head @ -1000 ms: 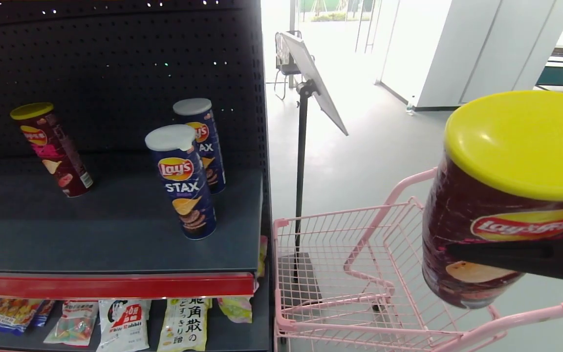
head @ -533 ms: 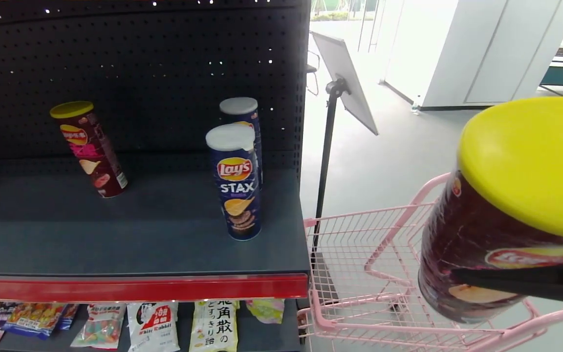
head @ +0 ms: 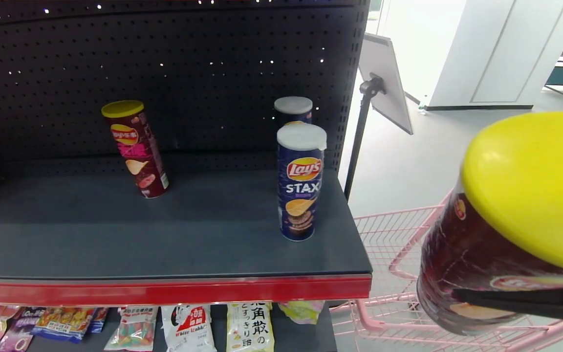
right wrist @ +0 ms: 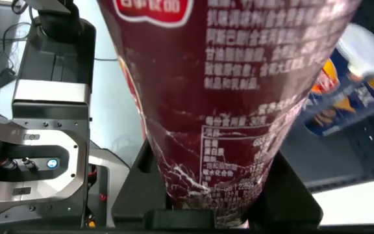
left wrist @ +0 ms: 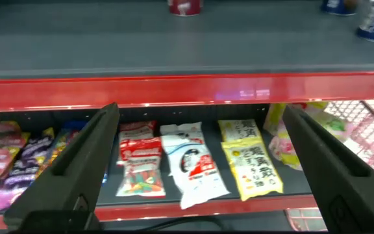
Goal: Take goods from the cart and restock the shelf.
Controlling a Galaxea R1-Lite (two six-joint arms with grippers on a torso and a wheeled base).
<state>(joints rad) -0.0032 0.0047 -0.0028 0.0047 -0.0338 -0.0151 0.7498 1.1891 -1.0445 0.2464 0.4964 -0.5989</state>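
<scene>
The right tool (right wrist: 221, 195) was clamped about the lower body of a maroon chip can (head: 477, 254), one black finger lying across its label. The can hung off the shelf's right end, over the pink wire cart (head: 399, 234). Its long axis was strongly tilted, with the yellow lid (head: 530, 186) up and the base down toward the cart.

The shelf (head: 188, 230) ended in a red front lip (head: 164, 289) and a square right corner, with a pegboard wall (head: 188, 73) behind. A second maroon can (head: 136, 149) stood on its base near the back, lid up. Two blue cans stood near the right end, the front one (head: 301, 181) just ahead of the rear one (head: 293, 110). Between the maroon can and the blue pair lay a broad bare stretch, running forward to the lip.

The left tool (left wrist: 203, 172) was spread wide and held nothing, facing the lip and the snack packets (head: 188, 327) on the shelf below.
</scene>
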